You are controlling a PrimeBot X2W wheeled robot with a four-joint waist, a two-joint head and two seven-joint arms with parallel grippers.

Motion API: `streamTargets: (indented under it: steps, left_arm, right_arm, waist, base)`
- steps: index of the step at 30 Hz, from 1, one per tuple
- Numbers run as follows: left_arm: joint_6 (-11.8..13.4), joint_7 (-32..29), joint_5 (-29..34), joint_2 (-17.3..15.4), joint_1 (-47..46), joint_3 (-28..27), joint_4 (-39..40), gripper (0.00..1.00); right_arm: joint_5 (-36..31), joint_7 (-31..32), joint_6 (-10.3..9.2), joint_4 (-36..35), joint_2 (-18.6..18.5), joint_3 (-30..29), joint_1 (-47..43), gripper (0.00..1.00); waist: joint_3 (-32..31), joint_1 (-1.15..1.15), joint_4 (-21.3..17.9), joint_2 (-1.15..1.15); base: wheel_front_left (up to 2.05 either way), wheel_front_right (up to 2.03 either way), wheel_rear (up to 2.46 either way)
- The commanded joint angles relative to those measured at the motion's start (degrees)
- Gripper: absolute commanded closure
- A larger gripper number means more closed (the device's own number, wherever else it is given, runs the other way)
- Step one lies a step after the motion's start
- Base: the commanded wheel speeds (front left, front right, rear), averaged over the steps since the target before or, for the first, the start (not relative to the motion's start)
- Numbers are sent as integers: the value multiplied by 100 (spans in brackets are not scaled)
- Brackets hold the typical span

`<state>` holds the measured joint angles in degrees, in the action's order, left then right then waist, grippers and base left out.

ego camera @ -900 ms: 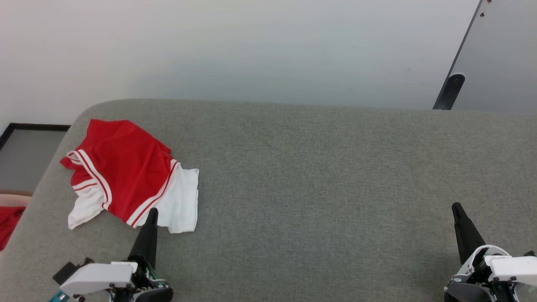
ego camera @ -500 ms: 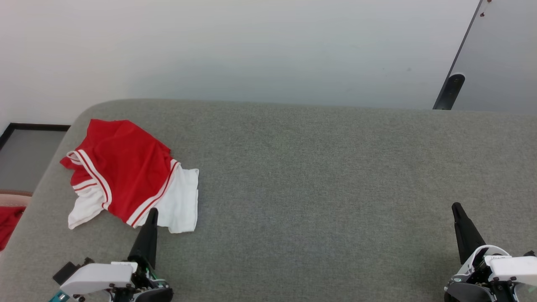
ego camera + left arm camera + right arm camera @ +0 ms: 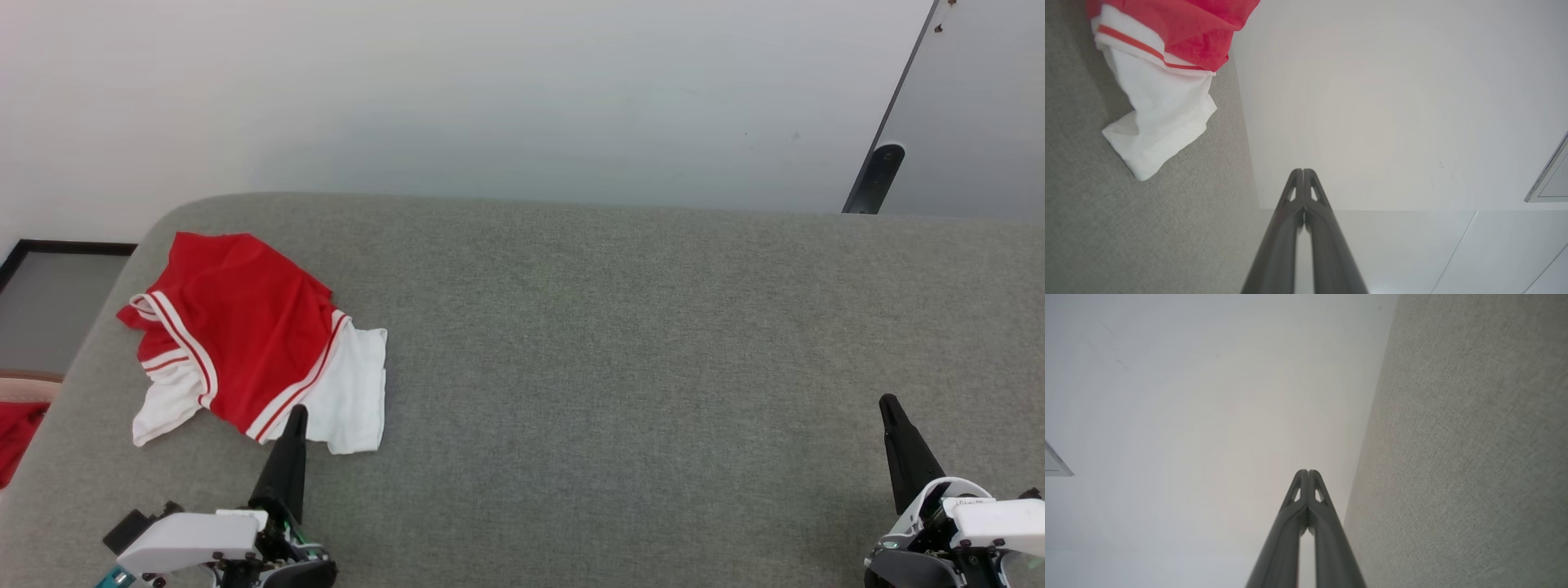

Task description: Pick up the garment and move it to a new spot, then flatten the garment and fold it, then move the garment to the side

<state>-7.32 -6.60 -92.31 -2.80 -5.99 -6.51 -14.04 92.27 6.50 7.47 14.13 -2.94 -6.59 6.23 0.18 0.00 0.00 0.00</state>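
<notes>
The grey tabletop (image 3: 620, 327) is mostly bare; the red-and-white shirt (image 3: 237, 327) lies crumpled at its left end. Our left gripper (image 3: 295, 415), pressed together, points at the white sleeve; our right gripper (image 3: 888, 406), likewise pressed together, sits well apart. We should spread the left and pinch red cloth.

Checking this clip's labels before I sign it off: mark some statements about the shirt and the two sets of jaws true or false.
1. The garment lies at the left end of the grey fabric surface. True.
2. The left jaws clamp the garment. False: they are shut on nothing, beside it.
3. The right jaws stand wide open. False: they are shut.
4. The right jaws sit far from the garment. True.
</notes>
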Motion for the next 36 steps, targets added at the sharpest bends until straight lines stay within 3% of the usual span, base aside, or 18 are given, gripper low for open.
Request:
streamTargets:
  steps: [1,36]
  left_arm:
    - [-39,-2,-20,-5,-56,-11,-5,100]
    - [-39,-2,-20,-5,-56,-10,-5,100]
  right_arm:
    - [29,-4,4,3,20,22,11,100]
    - [29,-4,5,2,21,23,11,100]
  waist:
    - [0,0,0,0]
    - [0,0,0,0]
  base:
    - [0,0,0]
    - [0,0,0]
